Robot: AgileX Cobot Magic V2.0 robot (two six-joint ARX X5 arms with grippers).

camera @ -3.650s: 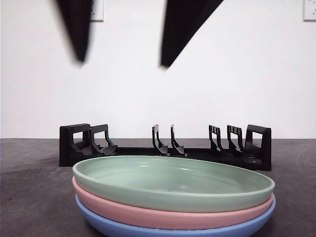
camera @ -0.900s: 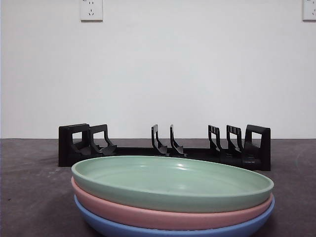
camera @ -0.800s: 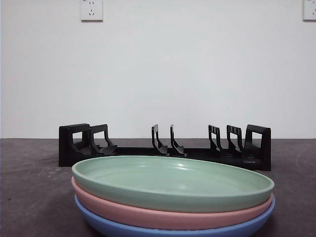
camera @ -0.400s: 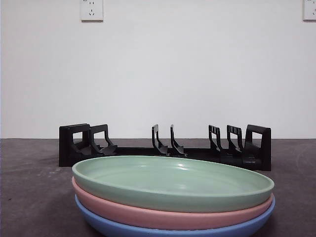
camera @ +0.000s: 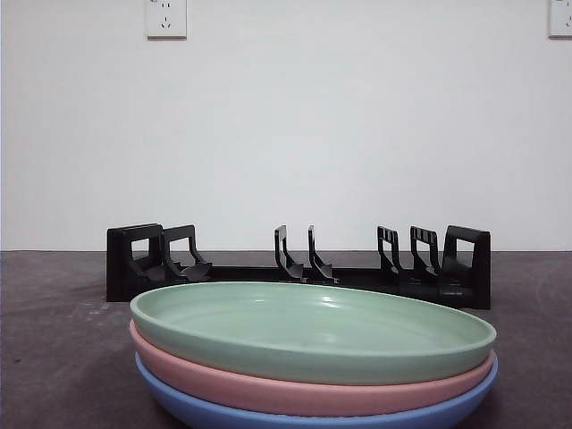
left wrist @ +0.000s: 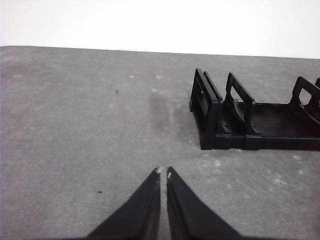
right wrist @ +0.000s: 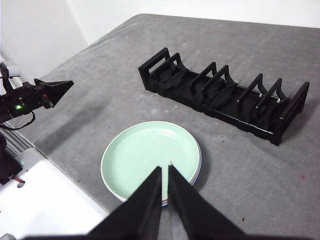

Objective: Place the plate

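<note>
Three plates lie stacked at the table's near edge: a green plate [camera: 313,326] on top, a pink plate [camera: 268,390] under it and a blue plate [camera: 223,416] at the bottom. Behind them stands a black slotted rack [camera: 357,279] with nothing in it. My right gripper [right wrist: 165,167] hangs shut high above the green plate [right wrist: 140,155], holding nothing. My left gripper [left wrist: 162,172] is shut over bare table, off one end of the rack [left wrist: 270,141]. Neither arm shows in the front view.
The right wrist view shows the rack [right wrist: 225,97] lying beyond the plates and the left arm's black tip [right wrist: 52,90] off to one side. A white surface [right wrist: 45,200] borders the grey table at the near corner. Wall sockets [camera: 165,18] sit high on the white wall.
About four seconds ago the two dark fingers of one gripper hung at the top of the front view; both have moved out of it. Over the last second nothing moved.
</note>
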